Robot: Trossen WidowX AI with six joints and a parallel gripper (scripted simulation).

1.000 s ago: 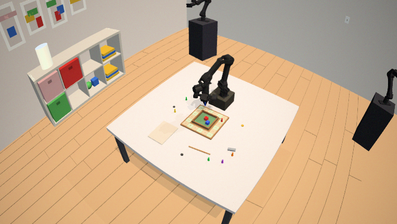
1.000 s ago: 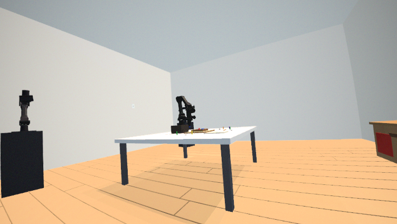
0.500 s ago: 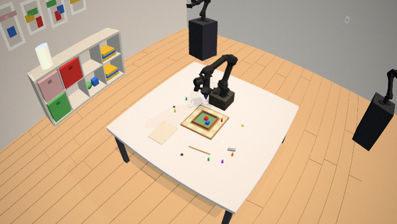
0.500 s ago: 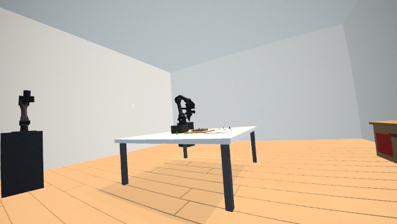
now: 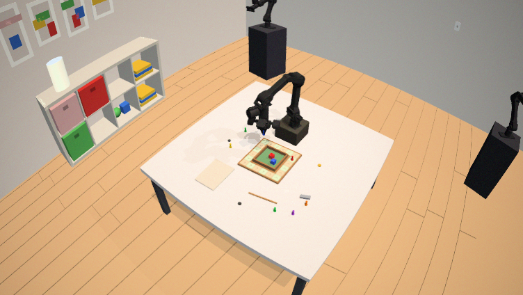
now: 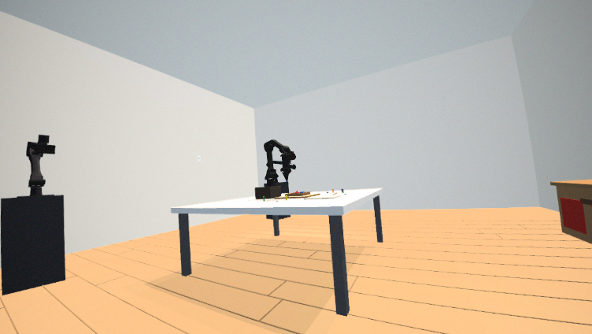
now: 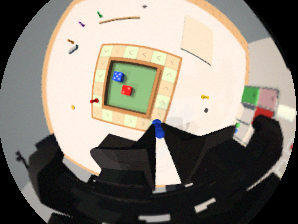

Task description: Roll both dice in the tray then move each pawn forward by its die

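My gripper (image 5: 263, 130) (image 7: 157, 126) is shut on the blue pawn (image 5: 263, 133) (image 6: 286, 181) (image 7: 158, 128) and holds it in the air beyond the board's corner nearest the arm's base in the top view. The red die (image 5: 271, 155) (image 7: 127, 90) and the blue die (image 5: 272, 161) (image 7: 118, 76) lie in the green-floored tray (image 5: 263, 165) (image 7: 156, 90). The blue die's top shows several pips; the red die's shows few, hard to count. The red pawn (image 5: 292, 158) (image 7: 94, 101) stands on the arrowed board (image 5: 277, 177) (image 7: 174, 65), on the side away from the cream sheet.
A green pawn (image 5: 245, 129), a yellow pawn (image 5: 230, 145) (image 7: 205, 97) and a dark disc (image 5: 229, 140) (image 7: 206, 110) are left of the board in the top view. A cream sheet (image 5: 215, 174) (image 7: 197, 41), a stick (image 5: 262, 197), a grey block (image 5: 304, 196) and more pawns are farther out.
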